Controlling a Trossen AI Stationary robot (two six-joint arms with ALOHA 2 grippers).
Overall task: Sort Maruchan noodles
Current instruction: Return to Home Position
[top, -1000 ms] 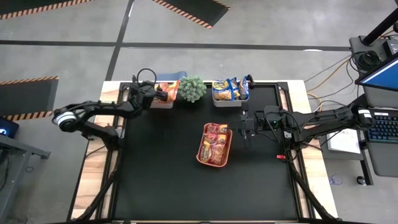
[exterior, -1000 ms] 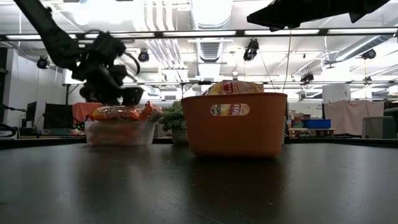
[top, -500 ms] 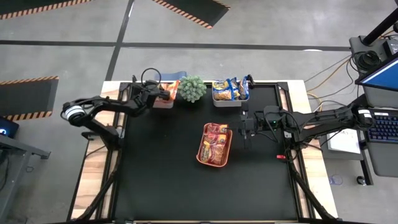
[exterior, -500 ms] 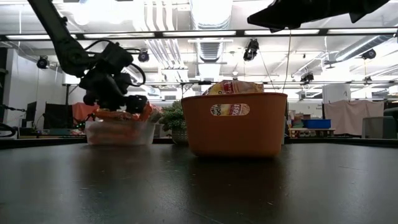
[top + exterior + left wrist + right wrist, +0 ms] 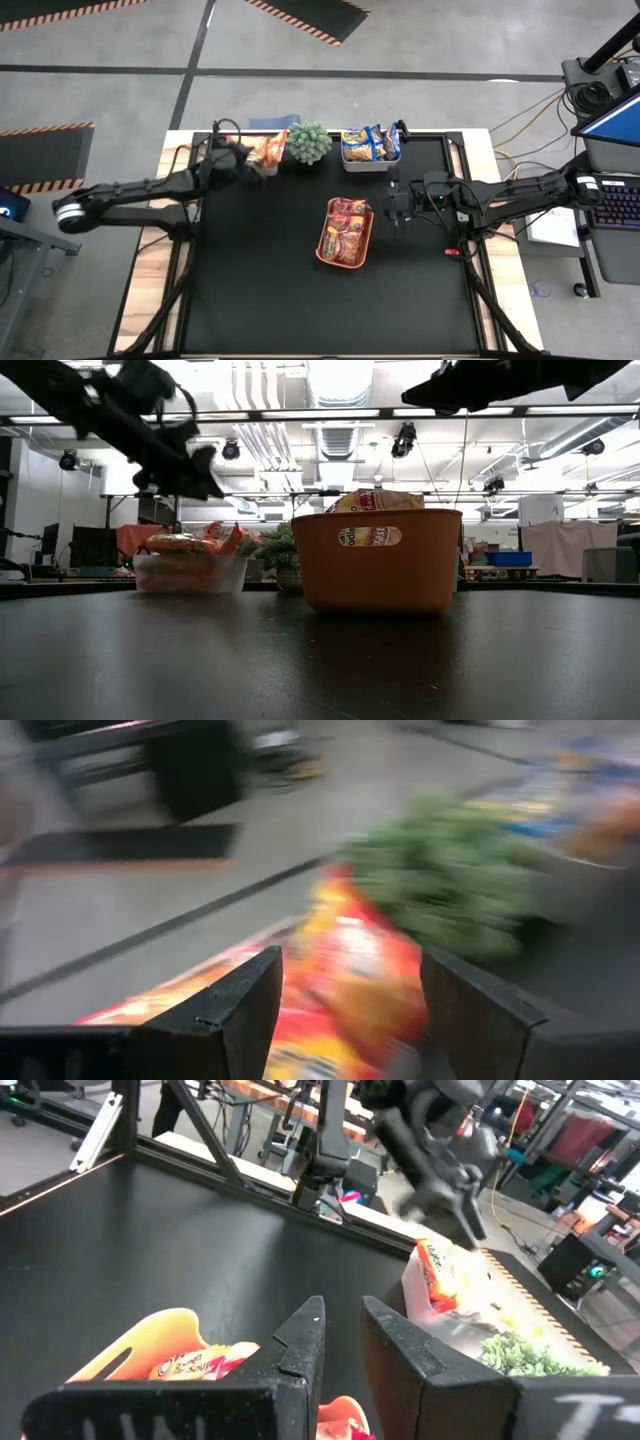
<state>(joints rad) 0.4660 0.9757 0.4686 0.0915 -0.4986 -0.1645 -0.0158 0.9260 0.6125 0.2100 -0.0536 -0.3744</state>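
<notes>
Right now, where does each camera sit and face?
High view: above the table, straight down; both arms, left gripper by the clear bin, right gripper beside the orange tray.
Low view: table height, level at the tray and clear bin; left arm overhead.
Left wrist view: past its own fingers at orange packets and plant.
Right wrist view: past its fingers toward tray and left arm.
High and low share tray and bin.

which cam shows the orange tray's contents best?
High view: it looks straight down into the orange tray, with the dark red packets lying inside. Low view shows only its wall, with packets poking above the rim. Right wrist catches part of the rim and one packet. Left wrist misses it.
</notes>
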